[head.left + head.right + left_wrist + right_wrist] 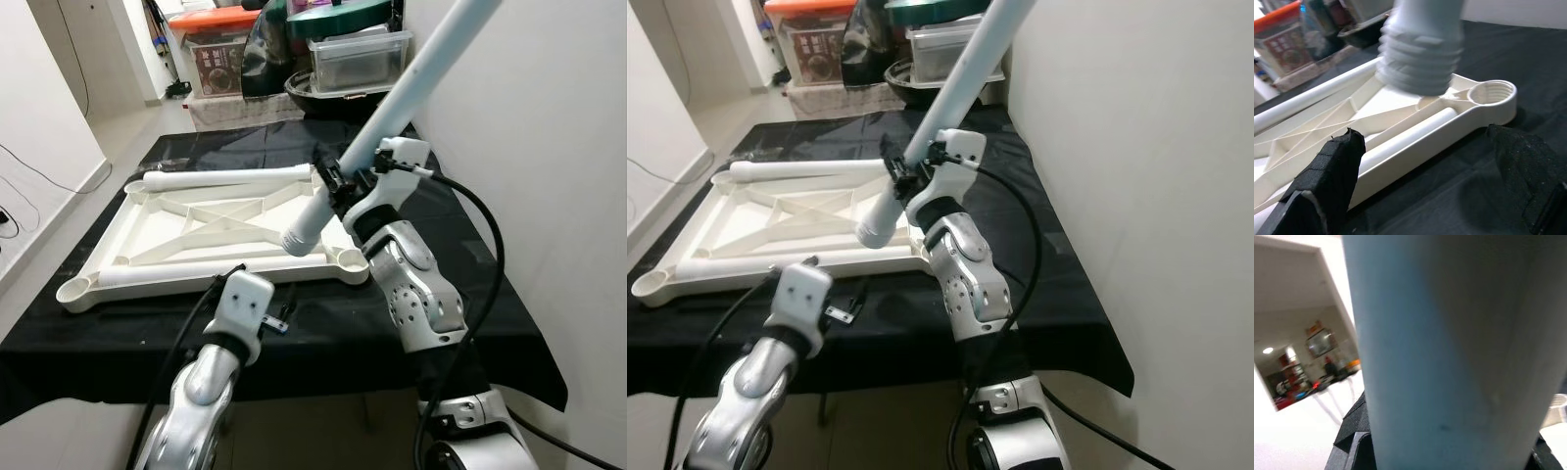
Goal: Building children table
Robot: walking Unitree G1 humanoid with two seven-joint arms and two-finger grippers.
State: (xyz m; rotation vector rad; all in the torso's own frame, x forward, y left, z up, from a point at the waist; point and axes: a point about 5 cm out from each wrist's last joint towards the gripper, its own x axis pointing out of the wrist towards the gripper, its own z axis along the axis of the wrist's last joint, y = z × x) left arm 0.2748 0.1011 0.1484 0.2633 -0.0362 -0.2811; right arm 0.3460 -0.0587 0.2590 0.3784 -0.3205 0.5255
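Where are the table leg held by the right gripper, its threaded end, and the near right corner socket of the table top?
table leg [411, 83], left eye view, mid shaft.
threaded end [1420, 61], left wrist view, ribbed tip.
corner socket [1492, 93], left wrist view, threaded ring.

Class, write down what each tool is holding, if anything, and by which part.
The right tool grips the table leg near its threaded lower end; the left tool is open, holding nothing.
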